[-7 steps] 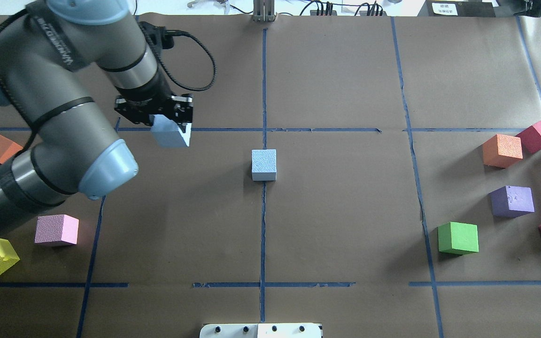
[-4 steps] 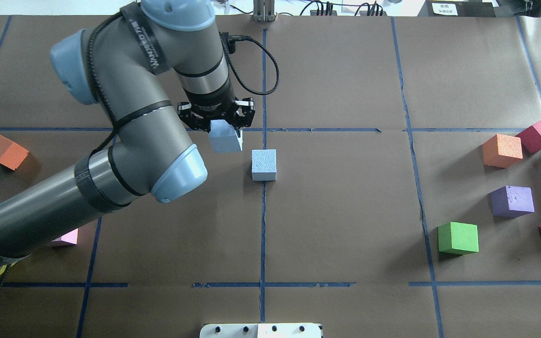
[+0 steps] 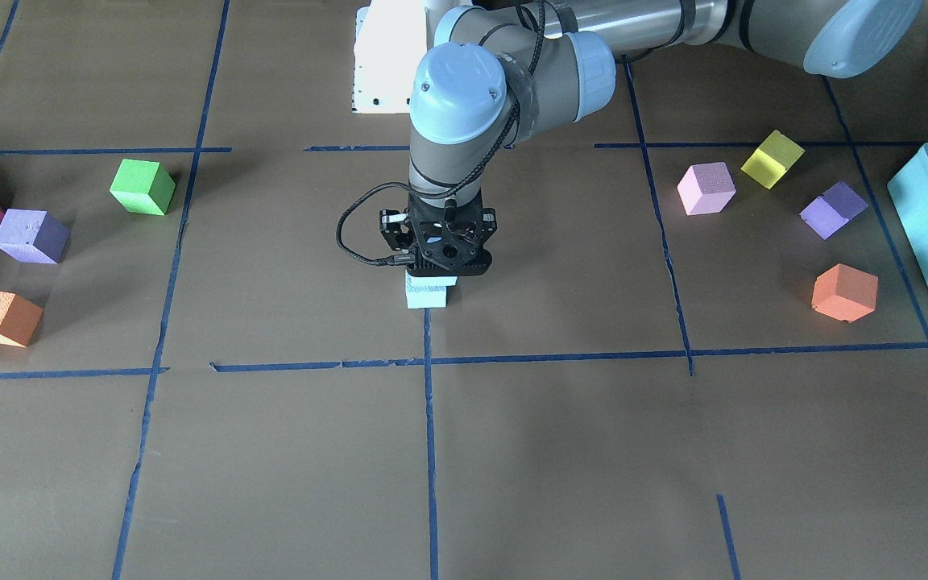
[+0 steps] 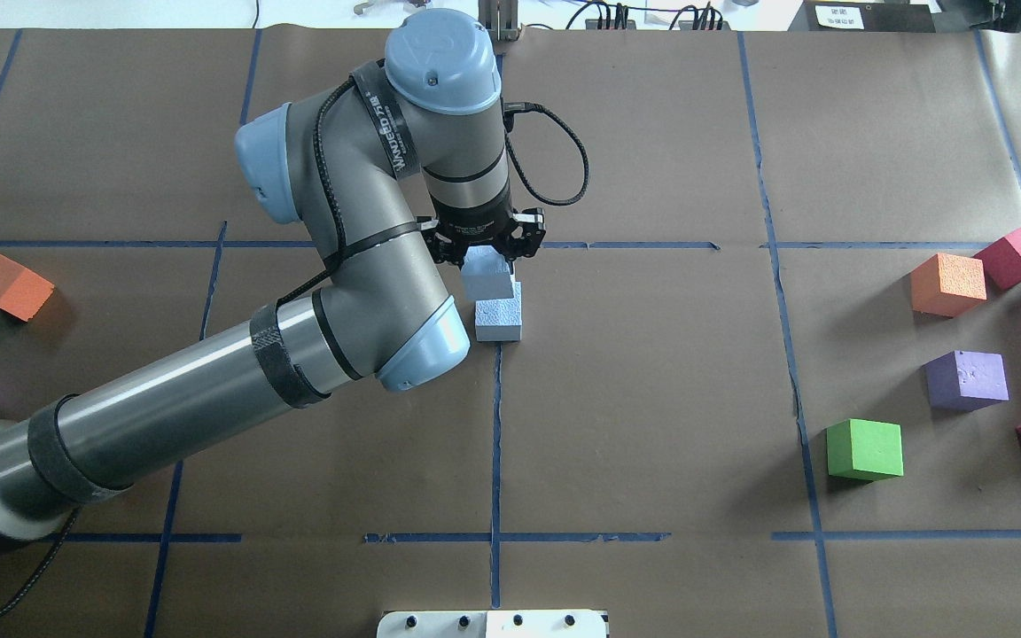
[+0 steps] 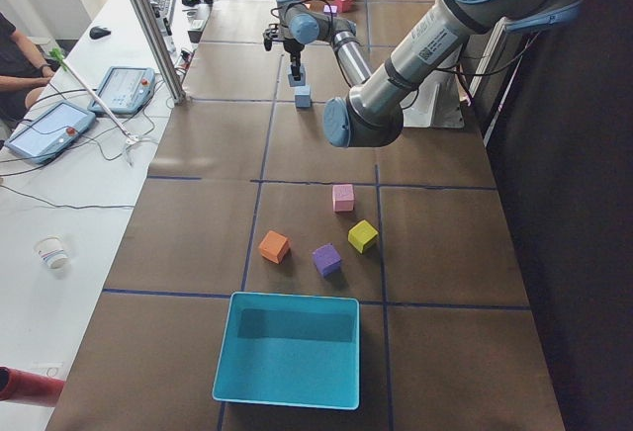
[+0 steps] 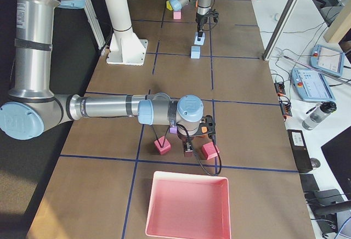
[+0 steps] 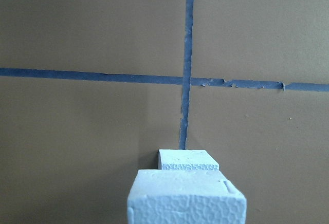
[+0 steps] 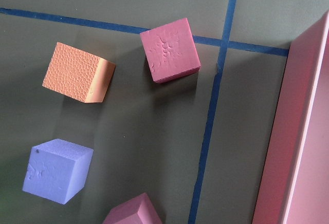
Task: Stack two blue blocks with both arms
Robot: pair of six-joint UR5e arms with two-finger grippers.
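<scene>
We see the left claw (image 4: 486, 264) pointing straight down near the middle of the brown paper surface (image 4: 652, 399), its black fingers pinching the held blue block (image 4: 486, 276) by two opposite sides. This foam cube shows a pebbled, dimpled face and crisp square edges in the left wrist view. The resting blue block (image 4: 500, 322) sits flat on a strip of blue tape (image 4: 495, 425), and its top is grained like coarse foam. In the overhead view the held cube lies at about 11 o'clock of the resting one and overlaps its far corner. Both side views show a gap between them, so the two are apart, one hanging above the other. Out toward 3 o'clock are other matte foam cubes of the same size: a green cube (image 4: 865, 449), a purple cube (image 4: 967, 379) and a rough orange cube (image 4: 947, 283). The right claw (image 6: 187, 149) hangs well above those cubes, beside a shallow pink tray (image 6: 187, 204) with smooth walls. We cannot tell whether its fingers are spread or pressed together. A deep teal box (image 5: 289, 349) stands at the surface's opposite end.
</scene>
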